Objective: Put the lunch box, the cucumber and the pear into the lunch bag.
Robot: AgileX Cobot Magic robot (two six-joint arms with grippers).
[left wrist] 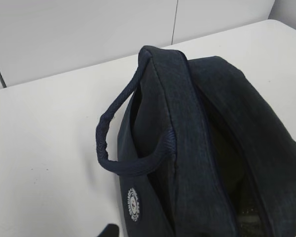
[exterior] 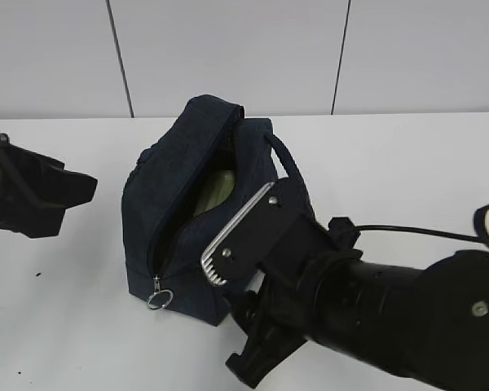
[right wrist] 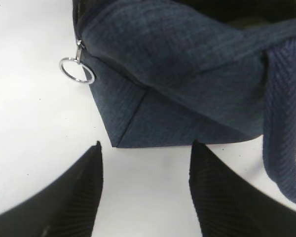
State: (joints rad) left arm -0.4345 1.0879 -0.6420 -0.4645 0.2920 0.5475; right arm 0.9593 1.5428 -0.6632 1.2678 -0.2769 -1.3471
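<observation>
From outside, your bag [exterior: 175,204] stood near the middle of the white table [exterior: 407,171], unzipped, with something pale green [exterior: 216,191] showing through the mouth and the ring pull [exterior: 160,299] hanging at its near end. Your right gripper [exterior: 257,326] sat low, just beside the bag's near right corner; your left gripper [exterior: 45,195] waited well apart at the left, and you couldn't tell whether it was open or closed. From your left wrist, the bag [left wrist: 197,148] lay below with one loop handle [left wrist: 123,143] standing out; the gripper's tips were just in view at the bottom edge. From your right wrist, both fingers [right wrist: 69,197] were spread wide with nothing between them, the bag's corner [right wrist: 177,74] just beyond their tips and the ring [right wrist: 76,70] resting left.
</observation>
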